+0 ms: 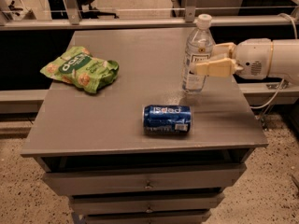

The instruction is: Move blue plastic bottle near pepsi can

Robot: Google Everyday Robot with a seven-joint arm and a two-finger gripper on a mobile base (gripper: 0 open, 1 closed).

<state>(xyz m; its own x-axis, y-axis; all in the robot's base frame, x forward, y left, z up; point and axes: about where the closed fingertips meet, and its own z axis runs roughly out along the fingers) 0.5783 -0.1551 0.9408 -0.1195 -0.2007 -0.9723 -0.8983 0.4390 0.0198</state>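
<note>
The blue plastic bottle [195,36] is clear, with a white cap and a white label. It stands upright at the right side of the grey table [112,125], its base at or just above the tabletop. My gripper [203,60] reaches in from the right and is shut on the bottle's middle, with one tan finger [216,68] in front and one behind. The pepsi can [167,119] lies on its side near the table's front edge, a short way in front and left of the bottle.
A green crinkled snack bag [79,69] lies on the left part of the table. Drawers [147,185] are below the tabletop. A metal rail [140,21] runs behind the table. A cable [271,97] hangs at the right.
</note>
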